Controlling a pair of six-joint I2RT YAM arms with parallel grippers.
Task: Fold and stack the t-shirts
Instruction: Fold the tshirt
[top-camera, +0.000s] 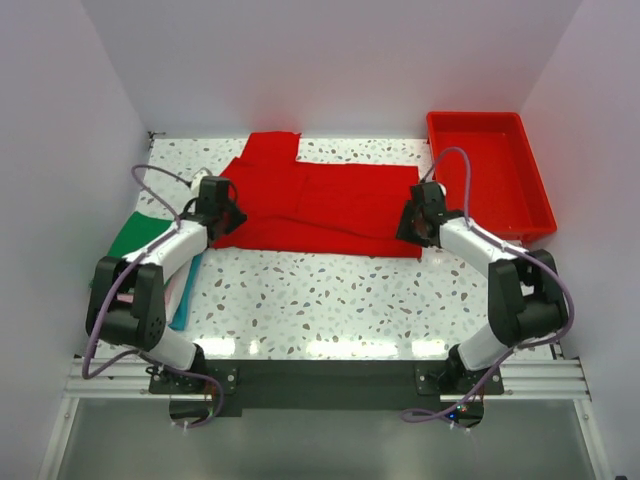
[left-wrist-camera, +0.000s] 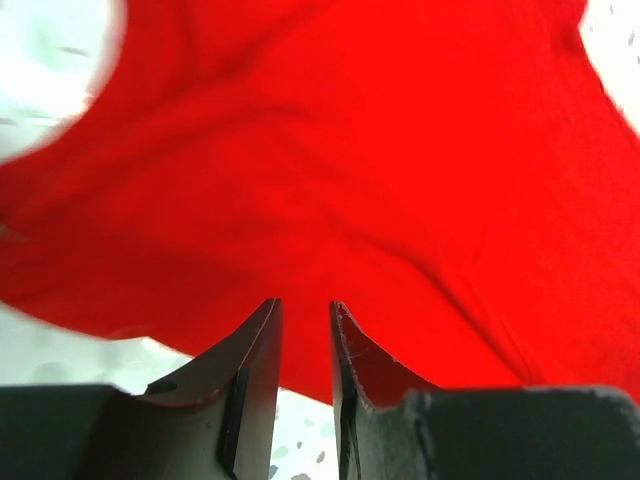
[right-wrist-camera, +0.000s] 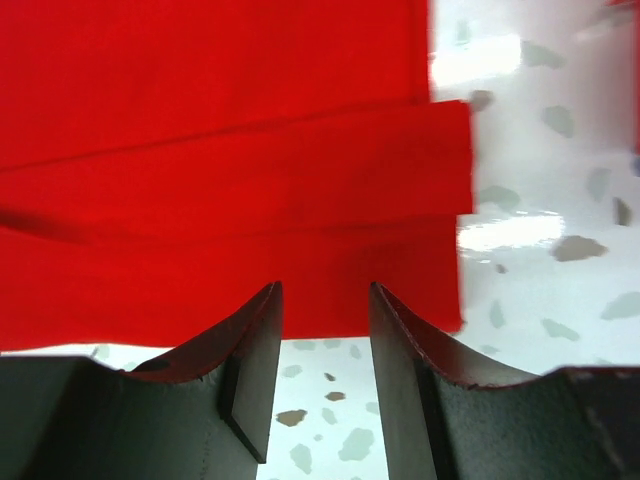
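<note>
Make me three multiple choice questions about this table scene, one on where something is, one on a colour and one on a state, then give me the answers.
1. Where does the red tray sit?
A. Back right of the table
B. Front left of the table
C. Middle of the table

2. What colour is the left-edge t-shirt?
A. White
B. Green
C. Yellow

3. How do the jaws of the right tool stand?
A. Shut on the tray's rim
B. Shut on a white shirt
C. Apart

Answers:
1 A, as the top view shows the tray in the far right corner.
2 B, as green cloth shows beside the left arm's elbow.
3 C, as the right wrist view shows the red t-shirt and speckled table through the gap between them.
</note>
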